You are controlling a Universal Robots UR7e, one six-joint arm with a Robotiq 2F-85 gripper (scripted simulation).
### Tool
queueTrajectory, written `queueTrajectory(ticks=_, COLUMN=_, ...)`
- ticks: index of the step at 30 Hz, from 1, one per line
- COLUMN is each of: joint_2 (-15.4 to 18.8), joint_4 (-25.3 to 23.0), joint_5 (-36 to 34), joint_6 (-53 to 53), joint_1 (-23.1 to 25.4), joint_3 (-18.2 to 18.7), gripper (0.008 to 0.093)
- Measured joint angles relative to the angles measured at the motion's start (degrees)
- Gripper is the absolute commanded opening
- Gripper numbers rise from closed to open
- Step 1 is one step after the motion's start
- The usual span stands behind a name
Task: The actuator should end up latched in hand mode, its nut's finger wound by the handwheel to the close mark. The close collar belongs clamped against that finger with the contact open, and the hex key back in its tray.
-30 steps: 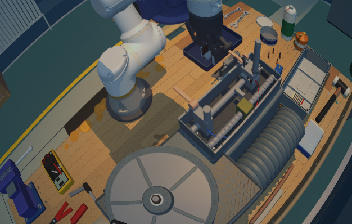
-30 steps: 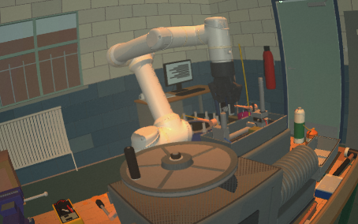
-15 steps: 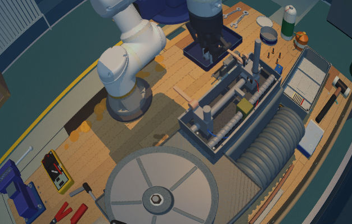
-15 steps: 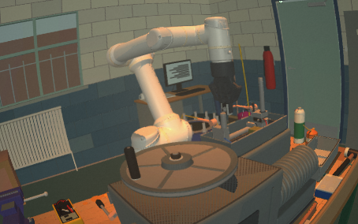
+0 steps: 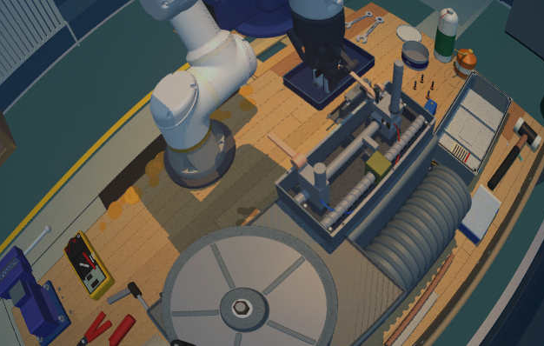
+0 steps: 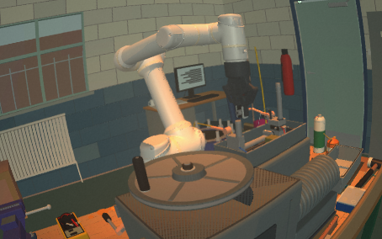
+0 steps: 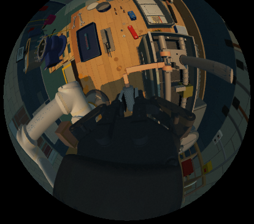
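Note:
The tan L-shaped lever is held at its short end by my gripper (image 7: 128,91), which is closed on it. Its long arm reaches across to the collar (image 7: 167,62) on the grey rod at the far end of the open actuator box (image 5: 355,161). In the side camera the lever (image 5: 362,82) runs from my gripper (image 5: 327,80) to that collar (image 5: 379,91). The yellow nut (image 5: 377,166) sits on the threaded screw midway along the box. A second tan collar (image 5: 299,161) with its lever is at the box's near end. The big handwheel (image 5: 249,289) lies flat in front.
The dark blue tray (image 5: 329,71) lies on the bench under my gripper. A ribbed motor housing (image 5: 416,226) adjoins the box, with an open grey case (image 5: 472,126) beyond. A tall grey post (image 5: 396,87) stands by the collar. Wrenches, a can, bolts and a hammer (image 5: 514,152) are scattered around.

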Motion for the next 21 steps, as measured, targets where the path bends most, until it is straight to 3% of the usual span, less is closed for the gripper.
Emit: queueTrajectory(ticks=21, joint_2=2.68, joint_4=3.62, joint_5=0.01, joint_6=-0.28, joint_1=-0.26, joint_3=-5.89, gripper=0.0080)
